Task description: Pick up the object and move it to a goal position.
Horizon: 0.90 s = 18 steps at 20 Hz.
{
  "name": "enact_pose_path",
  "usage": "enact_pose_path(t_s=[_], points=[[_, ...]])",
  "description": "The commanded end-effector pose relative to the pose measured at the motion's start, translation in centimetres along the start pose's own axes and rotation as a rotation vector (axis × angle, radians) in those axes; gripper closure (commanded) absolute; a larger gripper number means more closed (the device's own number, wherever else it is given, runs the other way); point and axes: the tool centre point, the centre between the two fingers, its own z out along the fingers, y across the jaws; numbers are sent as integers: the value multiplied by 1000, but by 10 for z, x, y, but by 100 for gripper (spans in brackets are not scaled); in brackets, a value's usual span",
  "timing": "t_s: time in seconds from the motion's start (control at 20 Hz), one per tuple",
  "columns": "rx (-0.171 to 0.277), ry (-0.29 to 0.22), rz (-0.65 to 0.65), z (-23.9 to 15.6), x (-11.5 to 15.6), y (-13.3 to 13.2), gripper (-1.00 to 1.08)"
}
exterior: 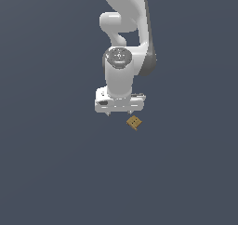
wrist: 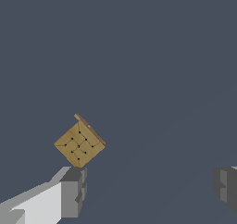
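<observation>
The object (exterior: 134, 122) is a tiny tan-brown square block with dark dots on its face, turned like a diamond on the dark grey floor. It lies just in front of and toward the exterior view's right of my white gripper (exterior: 119, 113). In the wrist view the block (wrist: 80, 143) sits just past one fingertip (wrist: 73, 190), outside the gap; the other fingertip (wrist: 225, 187) is far across. The gripper (wrist: 149, 189) is open and empty, with its jaws wide apart and above the floor.
The plain dark grey floor (exterior: 56, 173) fills both views. The white arm (exterior: 125, 29) rises behind the gripper. No other objects show.
</observation>
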Motion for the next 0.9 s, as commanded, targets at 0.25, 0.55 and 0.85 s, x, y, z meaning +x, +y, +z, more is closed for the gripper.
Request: enact_pose_path(t_s=[0.25,0.55,0.85], points=[[-10,9,-132,19,-1,-15,-92],[-21,23,-321,43,-4,-37,-92],[-27,40,-529,69,-10,-63,-92]])
